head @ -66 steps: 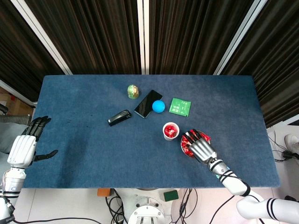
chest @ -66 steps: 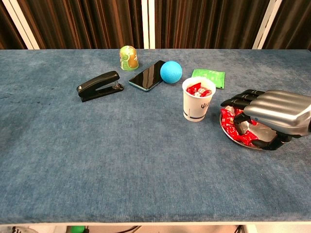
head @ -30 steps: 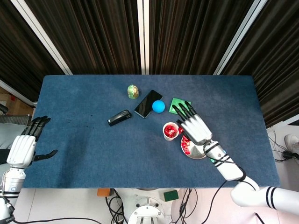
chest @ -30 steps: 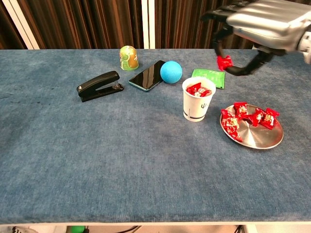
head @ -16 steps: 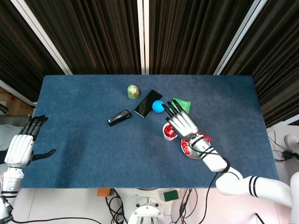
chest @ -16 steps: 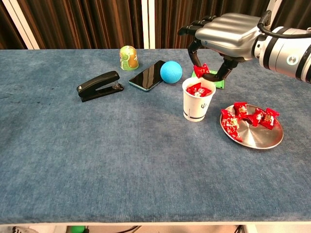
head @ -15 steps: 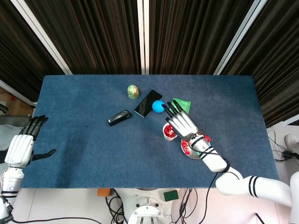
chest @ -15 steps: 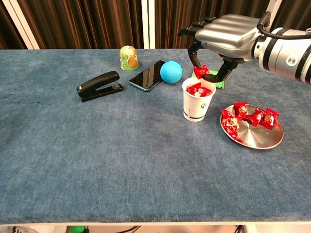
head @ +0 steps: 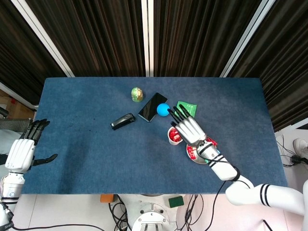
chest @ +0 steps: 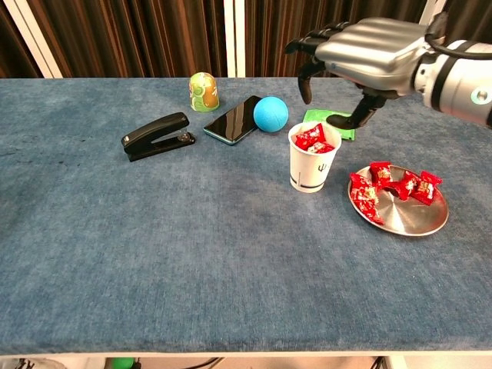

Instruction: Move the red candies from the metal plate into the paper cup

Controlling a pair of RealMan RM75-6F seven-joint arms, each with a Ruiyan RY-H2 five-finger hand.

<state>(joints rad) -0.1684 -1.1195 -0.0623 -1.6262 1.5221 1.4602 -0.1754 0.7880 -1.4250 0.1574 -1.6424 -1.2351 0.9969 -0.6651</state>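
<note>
Red candies (chest: 314, 138) fill the paper cup (chest: 313, 167) beneath the empty, spread right robot hand (chest: 361, 58).

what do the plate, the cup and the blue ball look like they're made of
The plate looks like bare metal with a brushed silver sheen that catches soft reflections. The cup looks like matte white paper, with a rolled rim and a small dark print. The blue ball has a dull, even surface with no glare, likely foam or rubber; which one cannot be told.

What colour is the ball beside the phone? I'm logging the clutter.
Blue: the ball shows best in the chest view, touching the phone.
</note>
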